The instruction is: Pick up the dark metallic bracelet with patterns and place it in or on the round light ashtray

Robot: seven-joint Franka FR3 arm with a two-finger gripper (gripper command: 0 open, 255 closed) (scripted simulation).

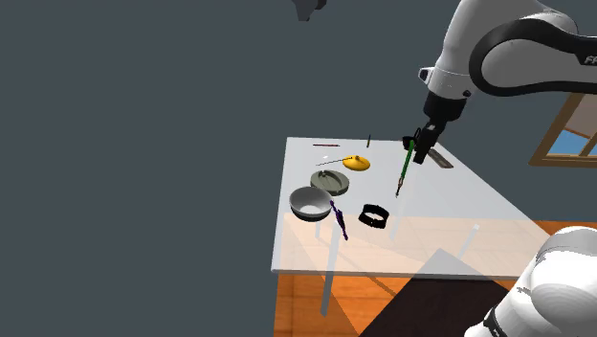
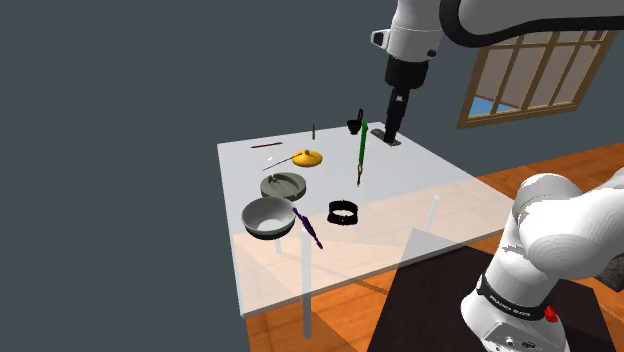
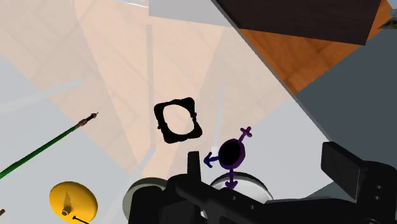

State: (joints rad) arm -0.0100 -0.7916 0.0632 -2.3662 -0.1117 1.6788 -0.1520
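Note:
The dark bracelet, a black ring with squared corners, lies flat on the white table, near its front half. The round, pale grey ashtray sits beyond it toward the shoulder view's left. My gripper hangs above the table's far edge, well away from the bracelet and high over the surface. Its fingers stand apart with nothing between them, so it is open.
A grey bowl stands beside the ashtray, with a purple disc-shaped object with arrow-like arms leaning at it. A green pen, a yellow disc and a small black cup lie farther back.

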